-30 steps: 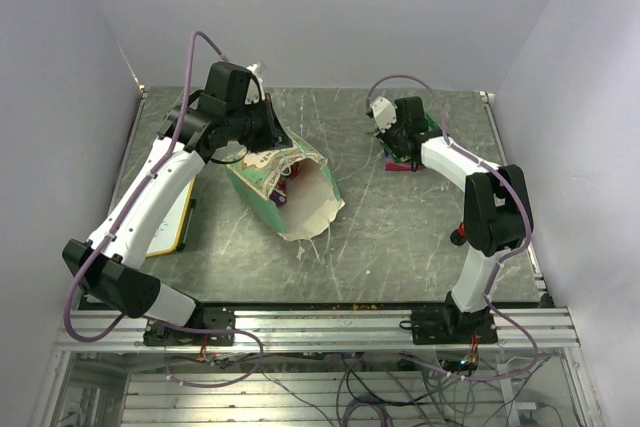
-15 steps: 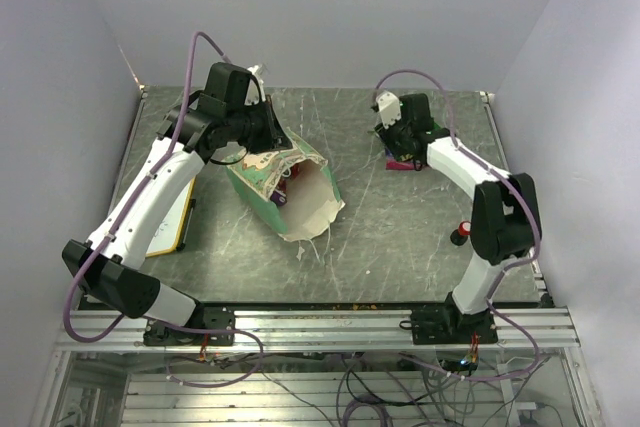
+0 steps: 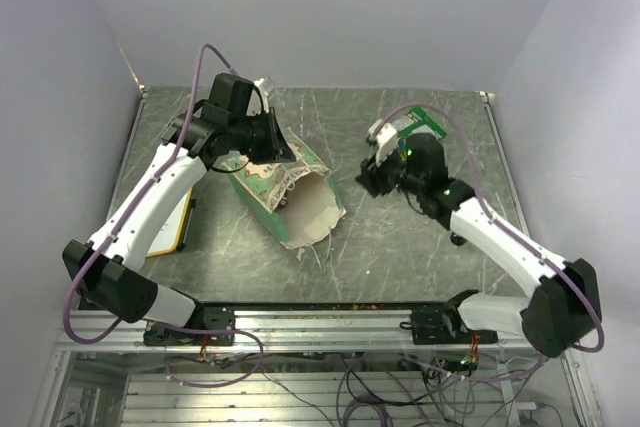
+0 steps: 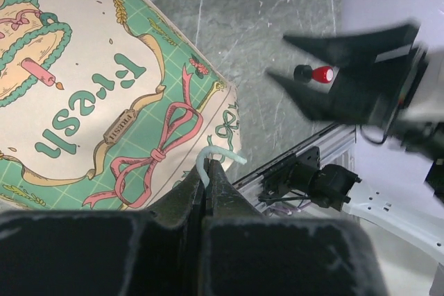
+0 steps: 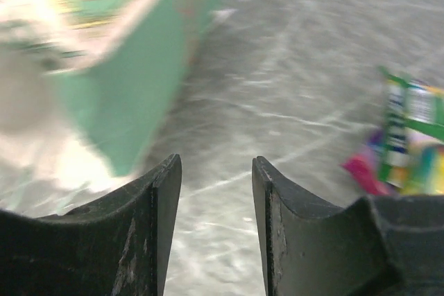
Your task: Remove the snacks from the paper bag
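On the left half of the table, the left end effector is clenched tight, its two tips pressed together on the pale string handle of the paper bag; a short loop of that string curls out from between the tips. In the top view it sits at the bag's far upper edge, so the bag hangs partly from this grip while its lower side rests on the table.

The bag lies tipped over on its side. Its long axis runs from far-left to near-right, the closed bottom towards the left arm and the open cream-lined mouth facing near-right, towards the right arm. The printed front (cake, ribbon and lettering) faces up. What is inside cannot be made out.

The right end effector is released: its jaws stand apart with only bare table between them, touching nothing. It hovers right of the bag's mouth, pointing at it.

The snacks in view lie in a small pile on the far right of the table, behind the right arm and well apart from the bag.
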Tool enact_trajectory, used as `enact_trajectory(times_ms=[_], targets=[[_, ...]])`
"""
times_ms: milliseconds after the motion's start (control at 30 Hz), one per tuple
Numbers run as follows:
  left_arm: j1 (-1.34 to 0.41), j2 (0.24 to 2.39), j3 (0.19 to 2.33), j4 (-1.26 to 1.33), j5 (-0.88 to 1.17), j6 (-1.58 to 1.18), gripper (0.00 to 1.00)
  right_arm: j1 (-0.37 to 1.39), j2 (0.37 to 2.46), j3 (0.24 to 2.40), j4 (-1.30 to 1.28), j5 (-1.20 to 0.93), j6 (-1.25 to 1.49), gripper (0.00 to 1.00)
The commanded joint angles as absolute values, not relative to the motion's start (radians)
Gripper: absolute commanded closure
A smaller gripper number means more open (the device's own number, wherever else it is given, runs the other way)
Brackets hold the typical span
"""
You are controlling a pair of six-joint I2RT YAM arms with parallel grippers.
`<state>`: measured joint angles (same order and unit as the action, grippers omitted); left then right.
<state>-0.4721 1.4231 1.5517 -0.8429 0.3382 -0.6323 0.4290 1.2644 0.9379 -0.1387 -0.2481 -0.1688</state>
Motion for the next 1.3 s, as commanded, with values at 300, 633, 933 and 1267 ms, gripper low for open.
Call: enact_trajectory(times_ms=[300,633,933,1267], targets=[[-0.454,1.378,1.588,-0.906,0.337,-0.579,0.93,0.91,1.079,0.593,0.318,-0.206,-0.159,0.55],[-0.453,1.403,1.648,-1.035,0.33,-0.556,0.93,1.004,1.454,0.552,0.823,-0.022,-0.368,0.54],[-0.451,1.389,1.662,-1.077,0.318,-0.518,0.93,1.008,1.74,0.684,1.077,0.049,-0.454,0.5],[-0.451,1.406,1.745,-1.115,0.348,-0.475,0.93,1.008,1.942,0.779,1.203,0.053,-0.438,0.46]])
